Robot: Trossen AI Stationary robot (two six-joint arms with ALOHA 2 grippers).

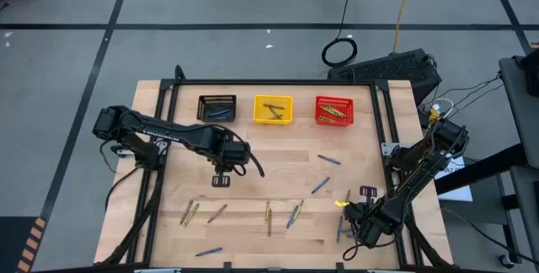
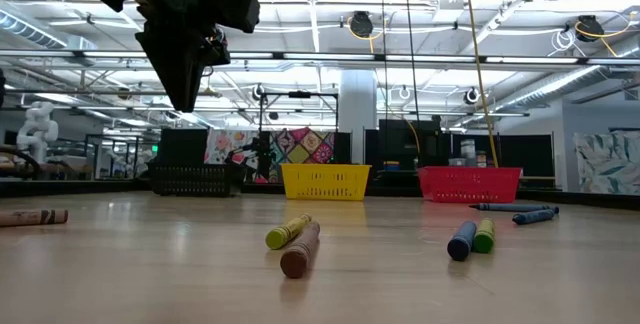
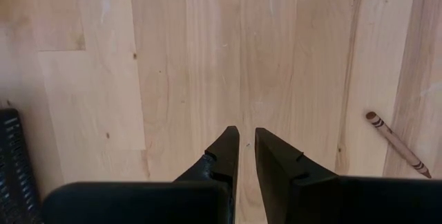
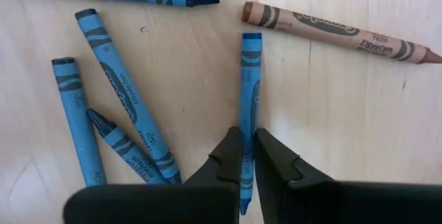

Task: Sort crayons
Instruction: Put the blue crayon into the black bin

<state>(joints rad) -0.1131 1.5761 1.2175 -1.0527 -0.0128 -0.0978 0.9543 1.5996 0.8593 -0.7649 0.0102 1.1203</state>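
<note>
Both arms are matte black, jointed, trailing dark cables; each pincer [image 4: 247,151] ends in two tapered black fingers [image 3: 222,156].
</note>
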